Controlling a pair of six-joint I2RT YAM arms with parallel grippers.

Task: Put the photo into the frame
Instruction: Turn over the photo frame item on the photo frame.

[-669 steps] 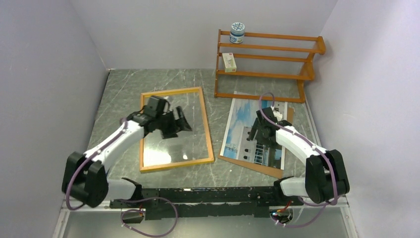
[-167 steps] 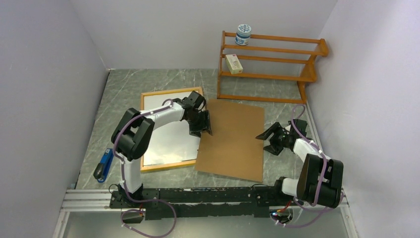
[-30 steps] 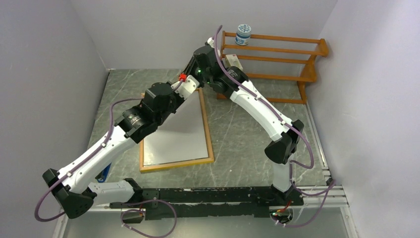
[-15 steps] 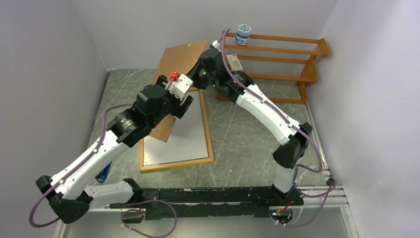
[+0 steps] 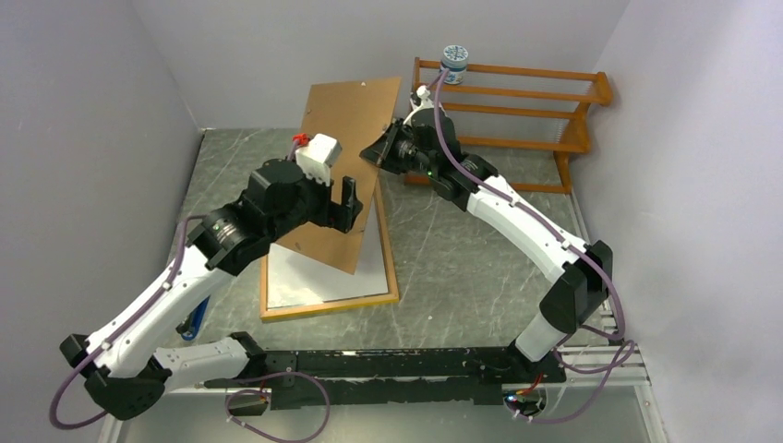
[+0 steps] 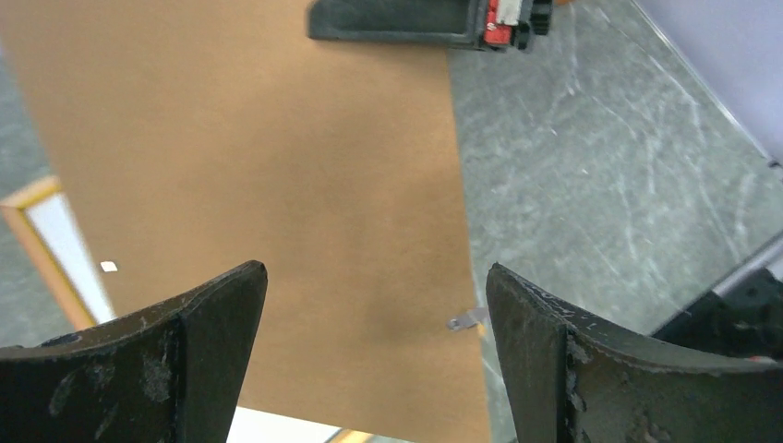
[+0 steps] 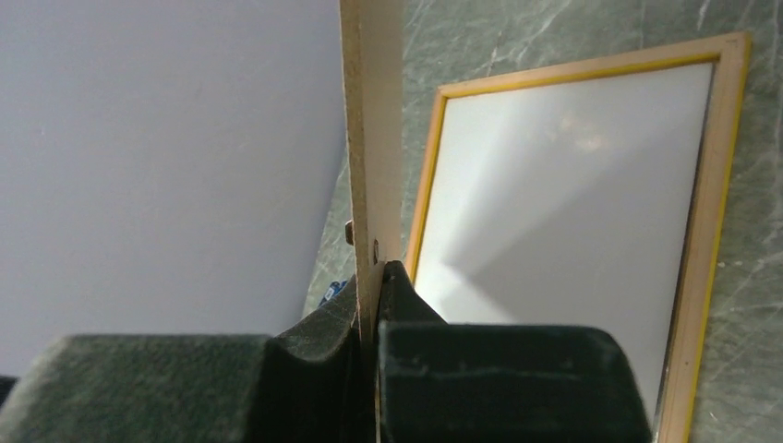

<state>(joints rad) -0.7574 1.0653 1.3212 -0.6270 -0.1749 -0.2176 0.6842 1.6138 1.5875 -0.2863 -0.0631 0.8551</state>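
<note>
above the frame, a board hangs from one gripper

up at the right gripper (image 7: 374, 277), both fingers are squeezed tight on the edge of the brown backing board (image 5: 346, 138). the board leans in the air, its top end higher than this gripper and its low end down over the frame. whether the low end touches anything is hard to tell.

below the right gripper lies the frame (image 5: 323, 306), flat on the table (image 5: 462, 240), with a thin yellow line on its inner side. the photo (image 5: 314, 277) lies inside the frame, white side up, and the board hides part of it.

the left gripper (image 6: 374, 277) is by the lower part of the board. its fingers are spread wide and grip nothing. the brown board shows in the gap between them. a small metal tab (image 6: 466, 321) sticks out from the board's edge, close to one finger.

behind the right gripper stands the orange-brown rack (image 5: 499, 101), with a jar (image 5: 454, 63) on its top shelf.
</note>
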